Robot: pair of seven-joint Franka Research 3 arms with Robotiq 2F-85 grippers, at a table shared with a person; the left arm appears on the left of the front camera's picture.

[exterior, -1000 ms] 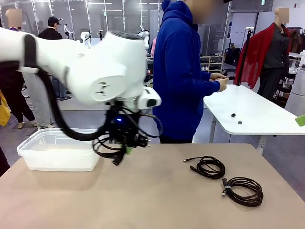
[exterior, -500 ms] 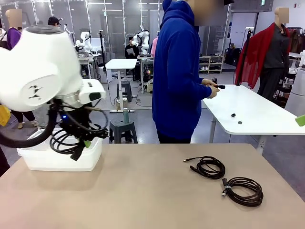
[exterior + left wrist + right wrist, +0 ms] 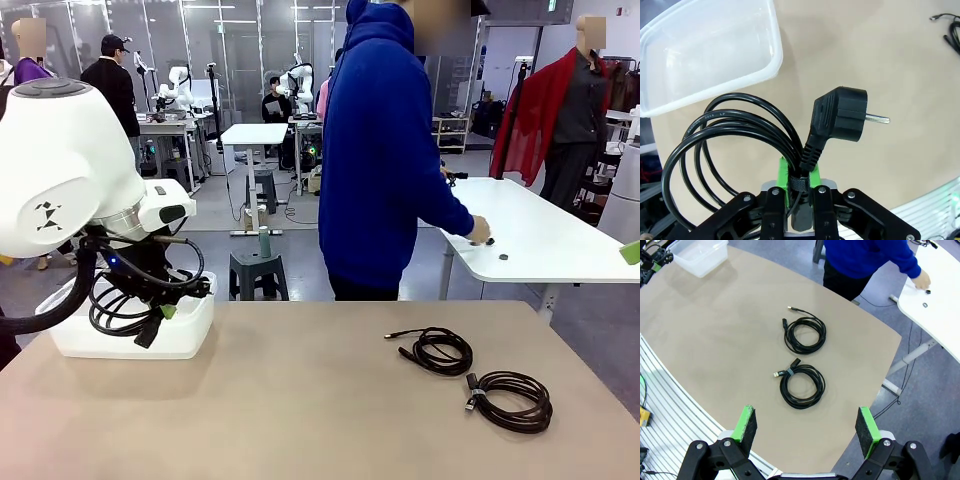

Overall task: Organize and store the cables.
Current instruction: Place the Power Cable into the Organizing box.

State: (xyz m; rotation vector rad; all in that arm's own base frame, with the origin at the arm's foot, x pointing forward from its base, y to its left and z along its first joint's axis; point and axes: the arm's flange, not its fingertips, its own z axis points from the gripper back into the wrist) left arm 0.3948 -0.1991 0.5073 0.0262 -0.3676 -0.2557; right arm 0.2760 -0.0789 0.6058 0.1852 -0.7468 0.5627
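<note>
**Left gripper (image 3: pixel 799 175) clenched on power cable (image 3: pixel 740 125) beside bin (image 3: pixel 715 50)**

The cable is pinched at its strapped neck, just below the plug (image 3: pixel 840 117), so the loops are kept bundled & hang as one. It's carried clear of the tabletop (image 3: pixel 300 400), just beside the bin's rim and not yet over the inside; a drop-in is judged to come next. The right gripper (image 3: pixel 807 427) is held wide apart, empty, high above the far coil (image 3: pixel 805 332) & near coil (image 3: pixel 801 385). These are left on the tabletop, close but apart, prob. for later picks.
</note>
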